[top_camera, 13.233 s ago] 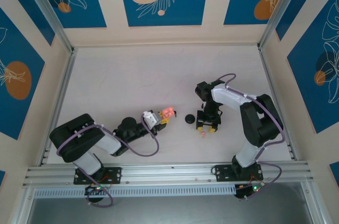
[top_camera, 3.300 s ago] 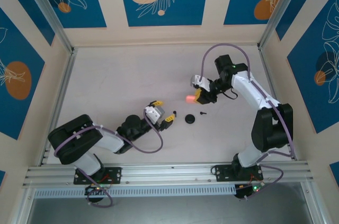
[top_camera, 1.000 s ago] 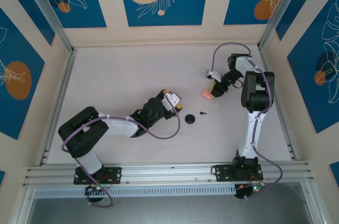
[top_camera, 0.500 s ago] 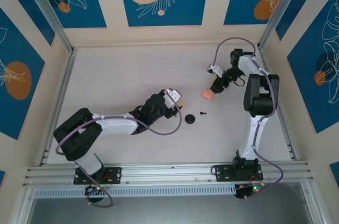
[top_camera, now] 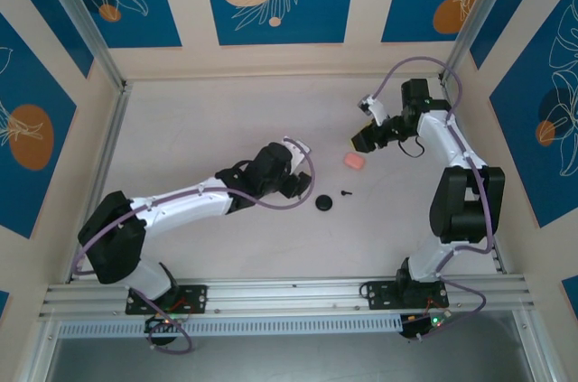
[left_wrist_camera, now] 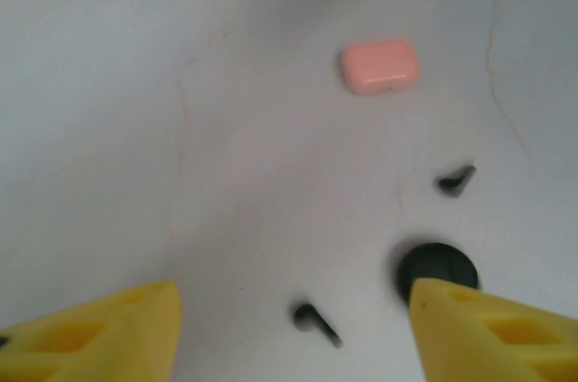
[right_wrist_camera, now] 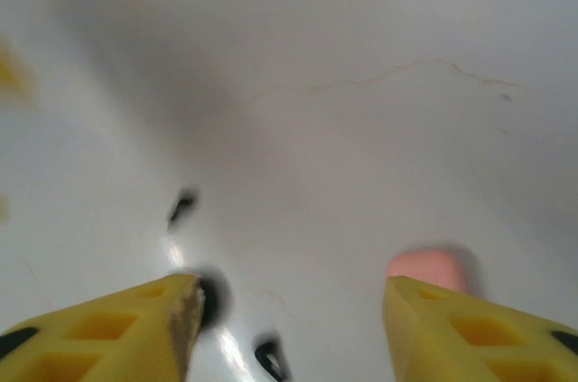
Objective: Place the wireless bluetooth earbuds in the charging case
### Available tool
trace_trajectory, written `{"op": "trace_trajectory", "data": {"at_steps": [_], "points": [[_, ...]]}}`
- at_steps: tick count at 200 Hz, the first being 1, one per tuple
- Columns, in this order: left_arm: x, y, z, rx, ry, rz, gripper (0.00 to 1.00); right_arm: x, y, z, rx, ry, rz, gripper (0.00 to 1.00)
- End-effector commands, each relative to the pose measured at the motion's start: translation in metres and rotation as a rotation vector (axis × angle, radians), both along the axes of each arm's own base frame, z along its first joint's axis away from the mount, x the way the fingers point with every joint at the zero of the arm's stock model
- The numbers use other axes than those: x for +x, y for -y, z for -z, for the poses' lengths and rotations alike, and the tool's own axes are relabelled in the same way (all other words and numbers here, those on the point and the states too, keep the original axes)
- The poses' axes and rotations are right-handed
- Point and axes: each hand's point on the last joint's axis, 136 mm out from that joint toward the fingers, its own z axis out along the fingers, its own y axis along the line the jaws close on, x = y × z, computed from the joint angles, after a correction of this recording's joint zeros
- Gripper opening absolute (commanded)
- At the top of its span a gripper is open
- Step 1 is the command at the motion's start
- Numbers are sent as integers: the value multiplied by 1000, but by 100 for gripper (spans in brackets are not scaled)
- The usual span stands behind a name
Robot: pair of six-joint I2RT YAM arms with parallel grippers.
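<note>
The salmon-pink charging case lies shut on the table, also seen in the left wrist view and the right wrist view. One black earbud lies just below it. My left gripper hangs open over the table left of the case. A second earbud lies on the table between its yellow fingers. My right gripper is open just above and to the right of the case, apart from it. Both earbuds lie ahead of the right gripper.
A flat black round disc lies beside the earbuds, close to my left gripper's right finger. Aluminium rails and patterned walls bound the table on three sides.
My right gripper has opened wider and drawn back up, leaving the case on the table. My left arm has stretched further and turned its gripper down over an earbud.
</note>
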Motion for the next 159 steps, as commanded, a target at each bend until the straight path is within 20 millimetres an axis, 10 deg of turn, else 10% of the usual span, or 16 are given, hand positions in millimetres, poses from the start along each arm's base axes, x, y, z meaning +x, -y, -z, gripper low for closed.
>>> {"op": "trace_trajectory", "data": {"at_steps": [1,159], "points": [[-32,4,12,51,-271,-45,62,-13,-2,-31,180,-148,267,60],[-32,76,82,334,-605,-81,59,-78,36,-11,450,-421,654,65]]}}
